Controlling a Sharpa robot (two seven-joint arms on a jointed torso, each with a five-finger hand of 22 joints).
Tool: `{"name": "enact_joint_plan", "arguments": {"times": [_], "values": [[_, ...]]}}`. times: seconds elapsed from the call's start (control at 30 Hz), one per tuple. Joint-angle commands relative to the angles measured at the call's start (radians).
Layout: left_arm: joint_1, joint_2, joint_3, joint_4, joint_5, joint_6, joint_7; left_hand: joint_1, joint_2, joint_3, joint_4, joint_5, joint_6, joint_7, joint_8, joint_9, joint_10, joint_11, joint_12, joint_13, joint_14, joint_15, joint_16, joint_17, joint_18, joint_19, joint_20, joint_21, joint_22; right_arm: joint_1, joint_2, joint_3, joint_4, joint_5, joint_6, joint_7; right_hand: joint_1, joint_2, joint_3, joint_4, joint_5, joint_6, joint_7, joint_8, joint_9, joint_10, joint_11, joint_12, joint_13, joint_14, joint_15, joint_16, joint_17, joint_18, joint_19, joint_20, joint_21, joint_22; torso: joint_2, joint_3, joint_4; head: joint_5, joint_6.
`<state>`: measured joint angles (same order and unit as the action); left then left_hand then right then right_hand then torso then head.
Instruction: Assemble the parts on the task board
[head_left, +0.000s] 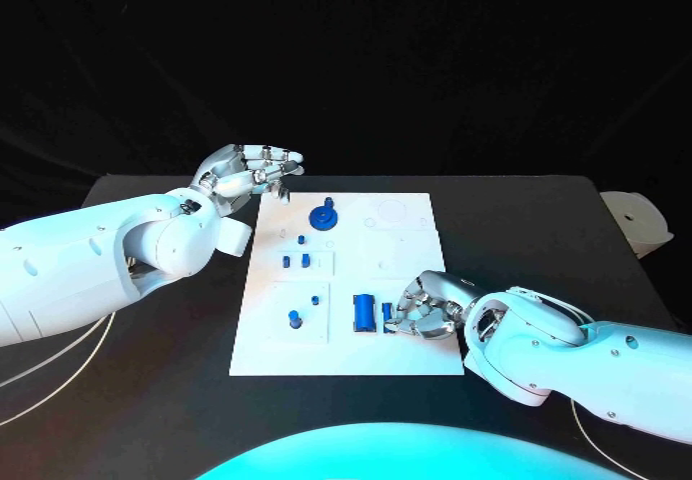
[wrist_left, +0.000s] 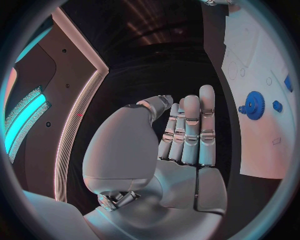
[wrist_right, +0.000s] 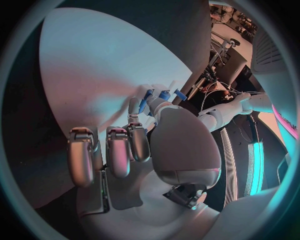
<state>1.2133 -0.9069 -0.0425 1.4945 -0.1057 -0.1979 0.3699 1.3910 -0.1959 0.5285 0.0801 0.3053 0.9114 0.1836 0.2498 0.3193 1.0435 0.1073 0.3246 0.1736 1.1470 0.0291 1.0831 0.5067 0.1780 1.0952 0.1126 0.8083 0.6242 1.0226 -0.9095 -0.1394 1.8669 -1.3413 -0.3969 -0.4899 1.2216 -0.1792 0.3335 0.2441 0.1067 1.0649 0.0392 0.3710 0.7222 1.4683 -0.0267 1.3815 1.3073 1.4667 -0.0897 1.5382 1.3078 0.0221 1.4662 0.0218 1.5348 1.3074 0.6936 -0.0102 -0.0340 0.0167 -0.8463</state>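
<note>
The white task board (head_left: 411, 350) lies in the middle of the black table. A blue gear (head_left: 325, 216) (wrist_left: 254, 104) stands near its far edge, and several small blue pegs (head_left: 296, 320) stand on its left half. A long blue block (head_left: 364, 313) sits at the front middle. My right hand (head_left: 428, 308) (wrist_right: 144, 145) hovers over the board just right of that block, and its thumb and a finger are closed above a small blue part (head_left: 387, 323) (wrist_right: 149, 96). My left hand (head_left: 254, 170) (wrist_left: 187, 135) hovers beside the board's far left corner, fingers straight and holding nothing.
A white round object (head_left: 636, 222) sits at the table's right edge. Thin cables (head_left: 43, 370) trail over the table at the front left. The board's far right part (head_left: 397, 215) shows only pale outlines and small holes.
</note>
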Motion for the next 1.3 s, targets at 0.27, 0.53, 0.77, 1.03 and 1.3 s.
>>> {"name": "enact_joint_plan", "arguments": {"times": [0.27, 0.53, 0.77, 1.03, 1.3], "values": [[-0.007, 0.010, 0.000, -0.010, 0.016, 0.012, 0.017, -0.008, 0.009, 0.000, 0.005, 0.001, -0.008, -0.001, 0.006, -0.002, -0.009, 0.004, 0.008, 0.001, -0.007, 0.001, -0.002, -0.002, 0.006, 0.001, 0.001, -0.004, -0.002, 0.021, -0.038, 0.000, 0.003, 0.198, -0.188, 0.306, -0.005, -0.009, -0.026, 0.037, 0.037, -0.079, 0.042, -0.063, -0.025, -0.025, 0.028, -0.131, 0.081, 0.067, 0.024, -0.035, 0.086, 0.018, 0.045, 0.013, -0.179, 0.206, -0.016, -0.0071, 0.0002, -0.004, 0.021], [-0.035, 0.040, 0.000, -0.059, 0.061, -0.017, 0.058, -0.053, -0.015, -0.036, 0.055, -0.005, -0.032, 0.003, 0.007, -0.009, -0.027, 0.014, 0.013, -0.007, -0.129, 0.020, -0.129, -0.066, 0.004, -0.086, 0.024, -0.126, -0.072, 0.098, -0.005, 0.004, -0.189, 0.640, -0.150, 0.688, 0.095, 0.006, -0.005, 0.013, 0.041, -0.154, 0.087, -0.126, -0.041, -0.338, 0.069, -0.765, -0.332, -0.104, 0.060, -0.362, -0.397, 0.139, -0.203, 0.053, -0.981, -0.081, -0.055, -0.0208, -0.0031, -0.023, 0.076], [-0.051, 0.095, 0.000, -0.147, 0.116, -0.064, 0.103, -0.038, -0.028, -0.065, 0.112, -0.011, -0.073, 0.000, 0.022, -0.013, -0.016, 0.040, -0.086, -0.078, -0.236, 0.078, -0.533, -0.221, -0.006, -0.198, 0.102, -0.467, -0.304, 0.133, 0.093, 0.017, -0.441, 0.926, -0.048, 0.835, 0.141, -0.006, 0.088, 0.026, 0.017, -0.188, 0.136, -0.202, -0.123, -0.433, 0.137, -1.110, -0.709, -0.371, 0.132, -0.888, -0.771, 0.157, -0.382, 0.122, -1.393, -0.396, -0.081, -0.0219, -0.0056, -0.034, 0.136], [-0.075, 0.170, 0.001, -0.260, 0.151, -0.105, 0.142, -0.008, -0.010, -0.131, 0.135, -0.010, -0.120, -0.019, -0.015, -0.056, -0.097, 0.062, -0.242, -0.111, -0.369, 0.135, -0.804, -0.309, -0.005, -0.269, 0.178, -0.722, -0.493, 0.141, 0.207, 0.032, -0.670, 1.109, 0.048, 0.913, 0.117, 0.017, 0.111, -0.025, 0.005, -0.188, 0.157, -0.273, -0.221, -0.410, 0.178, -1.308, -1.075, -0.475, 0.207, -1.247, -0.965, 0.163, -0.509, 0.205, -1.472, -0.744, -0.097, -0.0123, -0.0063, -0.028, 0.182], [-0.084, 0.175, 0.003, -0.254, 0.117, -0.102, 0.101, -0.549, 0.196, -0.529, -0.080, -0.305, -0.911, -0.184, -0.250, -0.319, -1.044, -0.107, -0.325, -0.174, -1.147, -0.029, -1.083, -0.507, -0.178, -1.095, -0.113, -0.808, -0.624, 0.134, 0.213, 0.041, -0.665, 1.034, -0.041, 0.856, -0.418, 0.179, -0.334, -0.244, -0.107, -1.065, -0.039, -0.371, -0.722, -1.468, 0.027, -1.381, -1.307, -1.467, 0.090, -1.538, -1.308, -0.022, -1.466, -0.022, -1.535, -1.307, -0.103, -0.0095, 0.0017, -0.027, 0.192]]}}
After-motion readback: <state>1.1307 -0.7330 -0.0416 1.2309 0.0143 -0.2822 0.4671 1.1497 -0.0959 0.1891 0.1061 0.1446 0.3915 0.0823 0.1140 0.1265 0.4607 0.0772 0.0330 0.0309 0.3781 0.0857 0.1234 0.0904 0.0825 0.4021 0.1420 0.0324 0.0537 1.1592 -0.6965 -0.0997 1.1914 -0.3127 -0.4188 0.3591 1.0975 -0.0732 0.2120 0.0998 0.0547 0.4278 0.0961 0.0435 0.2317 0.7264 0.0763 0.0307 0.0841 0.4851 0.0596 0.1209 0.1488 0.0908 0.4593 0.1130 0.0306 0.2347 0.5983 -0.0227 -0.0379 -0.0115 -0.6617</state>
